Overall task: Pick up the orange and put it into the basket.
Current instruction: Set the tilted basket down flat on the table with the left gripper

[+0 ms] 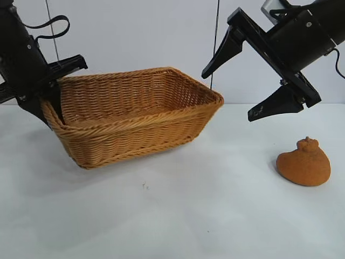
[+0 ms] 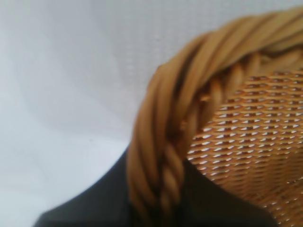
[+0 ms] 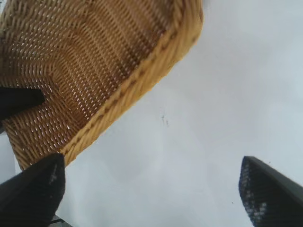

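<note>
Orange (image 1: 303, 163) resting on white table (image 1: 178, 216), basket (image 1: 135, 116) rim clenched, apparently tilted, by left hand (image 1: 46, 105), right hand (image 1: 245, 86) spread wide, pale wall (image 1: 140, 32)

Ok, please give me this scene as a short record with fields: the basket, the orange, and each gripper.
basket: tilted, its left end raised off the table, empty
orange: on the table, right of the basket, untouched
left gripper: shut on the basket's left rim
right gripper: open, in the air above and left of the orange, holding nothing
</note>
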`<state>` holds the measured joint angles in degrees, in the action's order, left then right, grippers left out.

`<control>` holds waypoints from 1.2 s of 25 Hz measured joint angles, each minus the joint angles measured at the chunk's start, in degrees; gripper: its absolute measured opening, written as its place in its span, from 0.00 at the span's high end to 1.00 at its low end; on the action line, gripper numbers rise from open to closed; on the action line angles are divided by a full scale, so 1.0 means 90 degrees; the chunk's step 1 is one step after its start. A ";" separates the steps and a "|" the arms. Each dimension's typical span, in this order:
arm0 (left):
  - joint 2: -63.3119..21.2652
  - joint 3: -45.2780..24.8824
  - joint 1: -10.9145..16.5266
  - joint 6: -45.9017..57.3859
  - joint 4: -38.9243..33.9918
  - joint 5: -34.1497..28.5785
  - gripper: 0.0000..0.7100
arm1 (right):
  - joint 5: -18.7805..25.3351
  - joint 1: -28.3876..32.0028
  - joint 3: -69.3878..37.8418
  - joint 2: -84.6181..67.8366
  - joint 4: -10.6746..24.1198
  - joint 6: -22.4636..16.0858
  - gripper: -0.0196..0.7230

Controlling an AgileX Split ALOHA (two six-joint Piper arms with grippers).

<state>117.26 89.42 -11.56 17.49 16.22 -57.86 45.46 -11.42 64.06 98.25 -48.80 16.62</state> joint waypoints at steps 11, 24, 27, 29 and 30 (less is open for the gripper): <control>0.0290 0.0039 -0.0341 -0.0568 0.0020 -0.0177 0.88 | 0.0054 0.0000 0.0000 0.0000 0.0008 0.0000 0.05; 0.0835 0.0039 -0.0362 -0.0797 0.0239 0.0249 0.68 | 0.0143 0.0000 0.0000 0.0000 0.0016 0.0000 0.05; 0.0810 0.0039 -0.0369 -0.0797 0.0272 0.0227 0.37 | 0.0190 0.0000 0.0000 0.0000 0.0016 0.0000 0.05; 0.0717 0.0039 -0.0369 -0.0797 0.0263 0.0191 0.28 | 0.0205 0.0000 0.0000 0.0000 0.0016 0.0000 0.05; 0.0634 0.0052 -0.0369 -0.0797 0.0234 0.0168 0.26 | 0.0207 0.0000 0.0000 0.0000 0.0016 0.0000 0.05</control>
<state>122.96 89.89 -14.89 10.32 18.32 -56.35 47.32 -11.42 64.06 98.25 -48.66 16.62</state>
